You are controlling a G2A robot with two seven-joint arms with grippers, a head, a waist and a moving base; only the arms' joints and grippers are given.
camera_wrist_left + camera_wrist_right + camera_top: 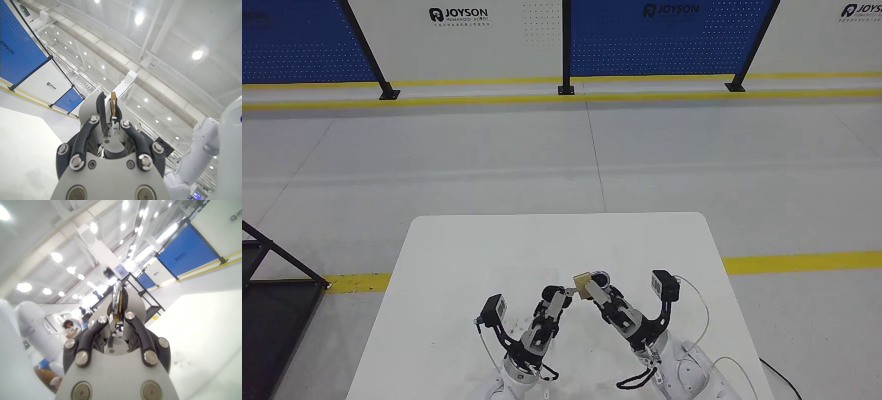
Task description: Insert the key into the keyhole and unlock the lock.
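Brass padlock with chrome shackle (116, 303) sits clamped in the right claw (118, 298). Left claw (109, 101) pinches a flat silver key (113, 105) just beside it.

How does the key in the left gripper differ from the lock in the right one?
The key is a thin, flat, silver-coloured piece; the lock is thicker, with a brass body topped by a shiny silver shackle. The key sits in the left gripper, the lock in the right gripper. Both are gripped between jaws, above the table.
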